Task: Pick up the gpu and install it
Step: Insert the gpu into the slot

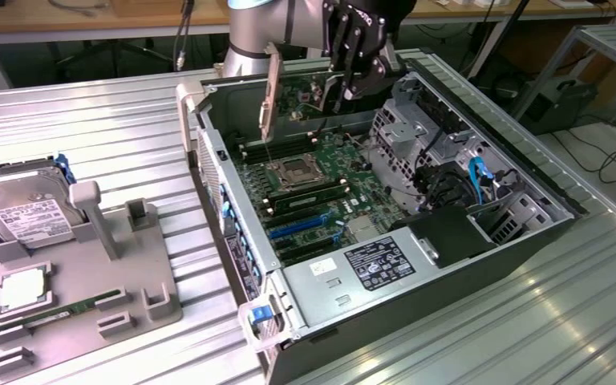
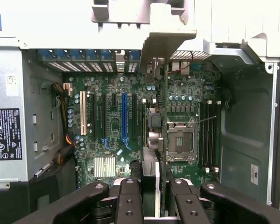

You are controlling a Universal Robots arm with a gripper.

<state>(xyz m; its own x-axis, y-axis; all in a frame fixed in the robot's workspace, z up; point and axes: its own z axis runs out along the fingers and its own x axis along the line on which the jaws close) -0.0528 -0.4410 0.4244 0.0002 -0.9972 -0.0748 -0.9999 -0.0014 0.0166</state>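
The surface (image 1: 105, 120) is ribbed grey metal sheet. Behind it in the exterior view stand wooden benches with cables hanging below, and at that view's right a metal rack (image 1: 613, 48) over a floor strewn with wires.

An open black case (image 1: 394, 241) lies on its side on the surface, its board (image 1: 319, 180) facing up with an empty CPU socket (image 1: 292, 171), memory slots and blue expansion slots. A power supply (image 1: 372, 269) with a label sits at the near end. At the exterior view's left a grey holder (image 1: 83, 281) carries a hard drive (image 1: 19, 208) with a white label, a chip (image 1: 25, 290) and a green memory stick (image 1: 67, 313).

The tool (image 1: 353, 80) hangs over the far end of the case, clamped on the gpu (image 1: 314, 88), which it carries upright above the board, clear of the slots. In that view the card shows a green face and a long silver bracket (image 1: 270, 92) pointing down towards the board. In the wrist view the gpu (image 2: 151, 172) is seen edge-on, thin and dark with a pale strip, pinched between the tool's (image 2: 151, 205) black fingers (image 2: 128, 200), and parallel to the expansion slots but off to their right.
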